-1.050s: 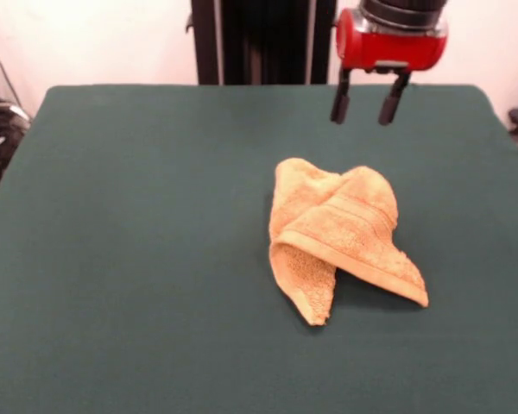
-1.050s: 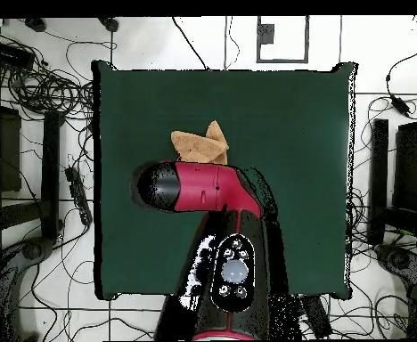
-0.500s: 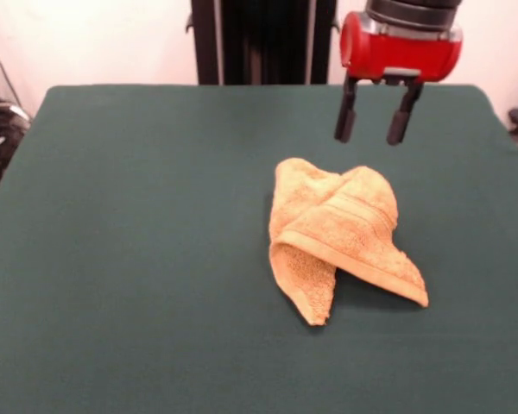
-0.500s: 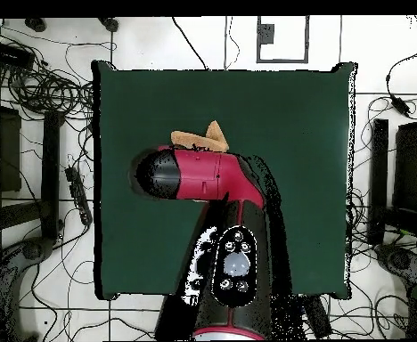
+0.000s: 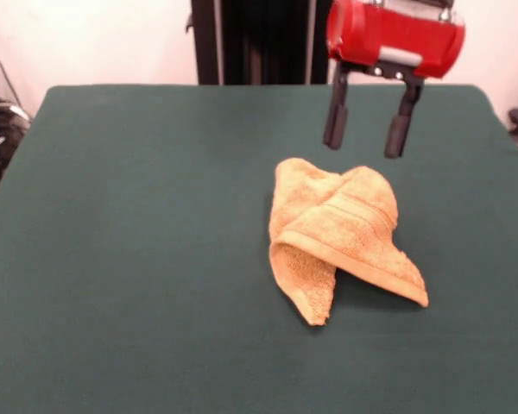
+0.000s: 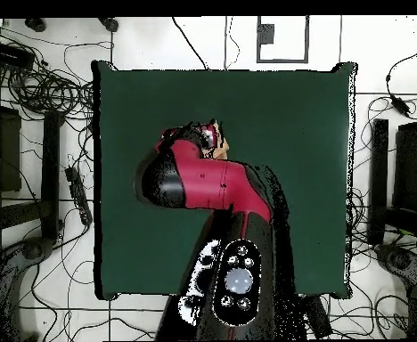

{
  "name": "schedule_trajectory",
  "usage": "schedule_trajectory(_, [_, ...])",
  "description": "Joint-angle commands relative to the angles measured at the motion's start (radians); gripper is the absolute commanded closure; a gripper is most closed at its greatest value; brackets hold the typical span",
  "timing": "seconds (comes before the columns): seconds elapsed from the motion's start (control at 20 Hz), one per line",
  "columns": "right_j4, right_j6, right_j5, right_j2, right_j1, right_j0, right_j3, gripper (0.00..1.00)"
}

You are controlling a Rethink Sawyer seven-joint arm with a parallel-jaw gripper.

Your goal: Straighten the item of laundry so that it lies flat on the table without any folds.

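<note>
Green table (image 5: 138,259) holds the folded towel (image 5: 341,237) well below the wide-spread, empty fingers (image 5: 335,127).

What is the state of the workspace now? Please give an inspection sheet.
Surface: table with green cloth.
Job's things: towel crumpled, folded over itself, not flat.
Clutter: nothing seen on the table.
Grippers: gripper open, high above the towel, not touching it.
Cables: many loose cables on the floor around the table.
Surroundings: black stands beside the table.
</note>
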Motion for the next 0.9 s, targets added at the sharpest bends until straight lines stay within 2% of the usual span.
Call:
schedule_trajectory(0.05, [0.071, 0.41, -0.182, -0.08, 0.018, 0.092, 0.229, 0.0])
schedule_trajectory(0.5, [0.25, 0.484, -0.317, -0.121, 0.08, 0.151, 0.347, 0.0])
schedule_trajectory(0.65, [0.239, 0.452, -0.308, -0.102, 0.079, 0.136, 0.324, 0.0])
schedule_trajectory(0.75, [0.206, 0.437, -0.304, -0.044, 0.069, 0.088, 0.316, 0.0])
schedule_trajectory(0.9, [0.192, 0.467, -0.344, -0.001, 0.089, 0.054, 0.323, 0.0])
